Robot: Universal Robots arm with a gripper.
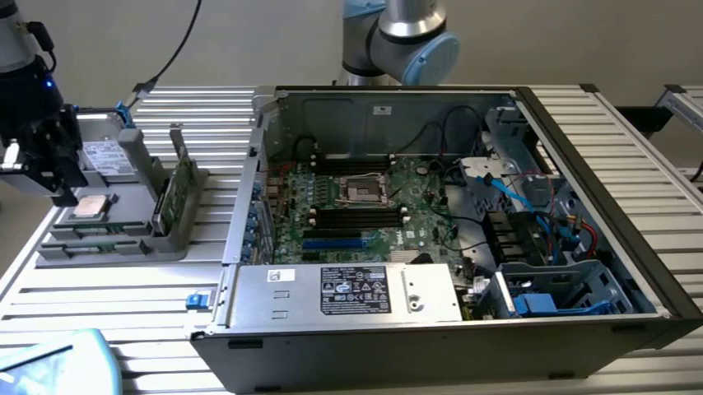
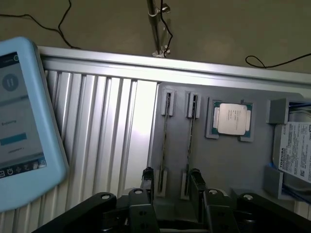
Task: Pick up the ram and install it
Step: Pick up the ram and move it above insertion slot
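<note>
While the claw [image 2: 171,177] hangs over the grey tray [image 2: 218,165] with its fingers apart and nothing between them, the ram [image 2: 165,141] stands on edge in a tray slot, with a second stick [image 2: 191,141] just beside it. A processor [image 2: 232,119] and a drive [image 2: 294,150] lie in the same tray. In the exterior view the tray sits on the table [image 1: 143,296], just beside the open case [image 1: 329,111] on that view's left.

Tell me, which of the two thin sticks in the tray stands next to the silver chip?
The stick in the slot bordering the chip; the other stick stands one slot farther, by the tray's edge.
</note>
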